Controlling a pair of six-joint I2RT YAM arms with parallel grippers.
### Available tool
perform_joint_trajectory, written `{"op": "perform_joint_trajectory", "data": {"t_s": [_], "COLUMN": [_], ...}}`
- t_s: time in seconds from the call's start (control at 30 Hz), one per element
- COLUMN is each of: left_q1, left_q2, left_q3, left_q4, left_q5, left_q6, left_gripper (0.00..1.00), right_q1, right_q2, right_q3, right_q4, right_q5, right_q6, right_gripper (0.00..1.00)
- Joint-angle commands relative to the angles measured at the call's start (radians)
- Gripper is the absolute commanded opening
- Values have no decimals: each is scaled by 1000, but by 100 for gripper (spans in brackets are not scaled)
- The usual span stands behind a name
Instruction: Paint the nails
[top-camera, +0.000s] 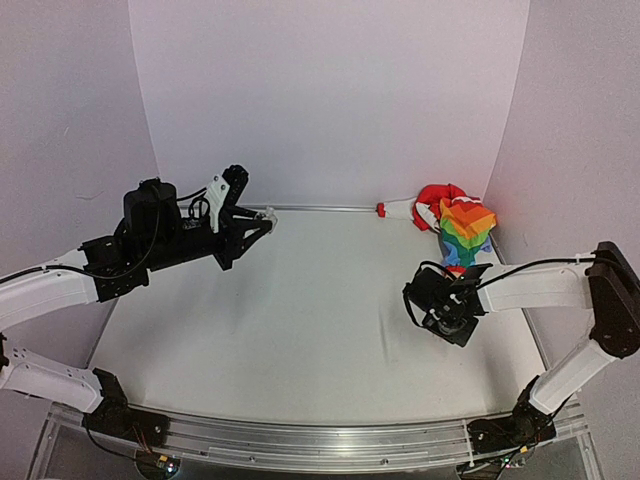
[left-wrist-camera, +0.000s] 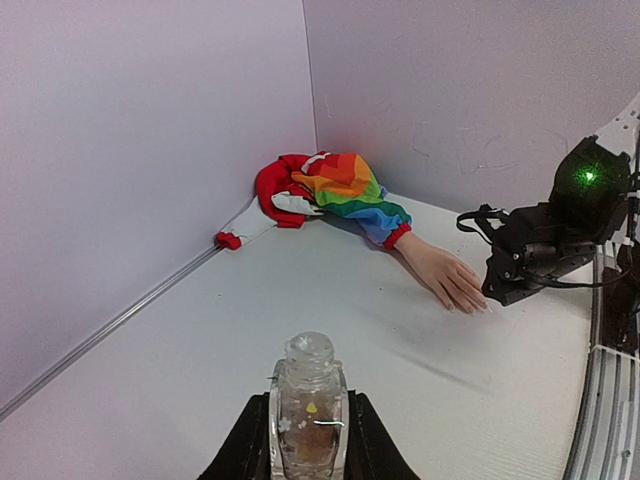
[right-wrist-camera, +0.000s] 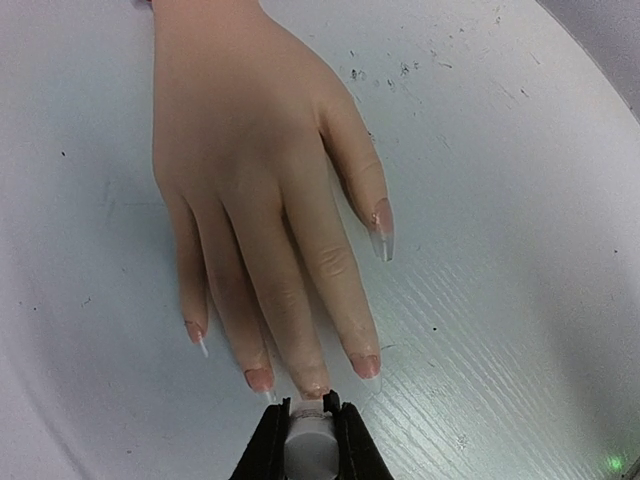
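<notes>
A pale fake hand (right-wrist-camera: 250, 190) lies palm down on the white table, its rainbow sleeve (top-camera: 467, 225) and red cuff (left-wrist-camera: 397, 236) at the back right corner. Its nails (right-wrist-camera: 366, 365) point toward my right gripper. My right gripper (right-wrist-camera: 308, 420) is shut on a white brush cap (right-wrist-camera: 310, 450), right at the middle finger's nail tip (right-wrist-camera: 315, 388). My left gripper (left-wrist-camera: 309, 440) is shut on a small clear bottle (left-wrist-camera: 309, 410) with an open neck, held upright above the table at the left (top-camera: 262, 216).
White walls close in the back and both sides. A metal rail (top-camera: 320, 440) runs along the near edge. A small red-capped end (top-camera: 382, 209) of the doll lies by the back wall.
</notes>
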Motion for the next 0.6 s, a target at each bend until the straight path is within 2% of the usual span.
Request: {"op": "perform_joint_trajectory", "data": {"t_s": [0.0, 0.57], "left_q1": [6, 7], "left_q2": [-14, -12], "left_q3": [12, 12], "left_q4": [29, 28], "left_q5": [5, 5], "left_q6": [7, 9], "left_gripper": [0, 0], "right_q1": [-4, -4], "right_q2": [16, 11], "right_q3": [8, -16], "right_q4": [2, 3], "right_q5": [-4, -34], "right_q6": [-2, 16], "right_gripper": [0, 0]}}
